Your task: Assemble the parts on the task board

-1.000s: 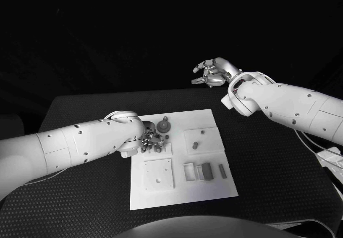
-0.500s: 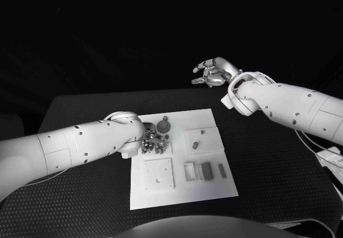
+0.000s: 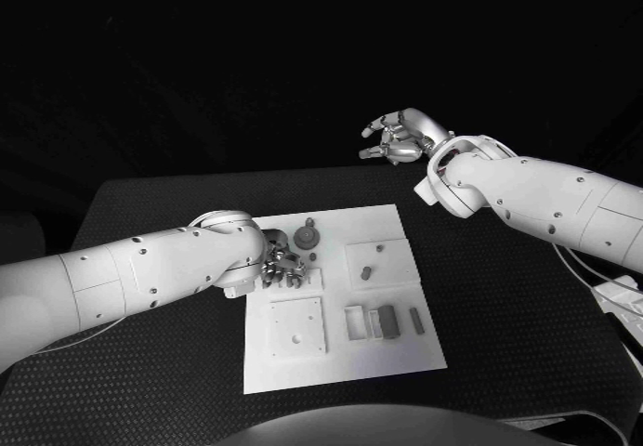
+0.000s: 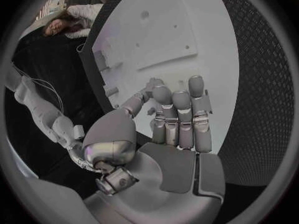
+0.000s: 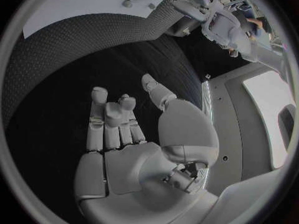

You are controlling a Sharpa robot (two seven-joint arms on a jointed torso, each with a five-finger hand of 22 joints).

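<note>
The left arm [image 3: 148,269] still reached in from the robot's left, its elbow end lying off the board [image 3: 402,353]. The left hand [image 3: 284,263] stayed beside the round part [image 3: 307,238], over the board's far-left area.

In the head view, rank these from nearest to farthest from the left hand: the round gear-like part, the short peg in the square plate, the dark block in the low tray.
1. Round gear-like part, just beyond the left hand.
2. Short peg, mid-board toward the right arm's side.
3. Dark block, in the tray near the board's front edge.
</note>
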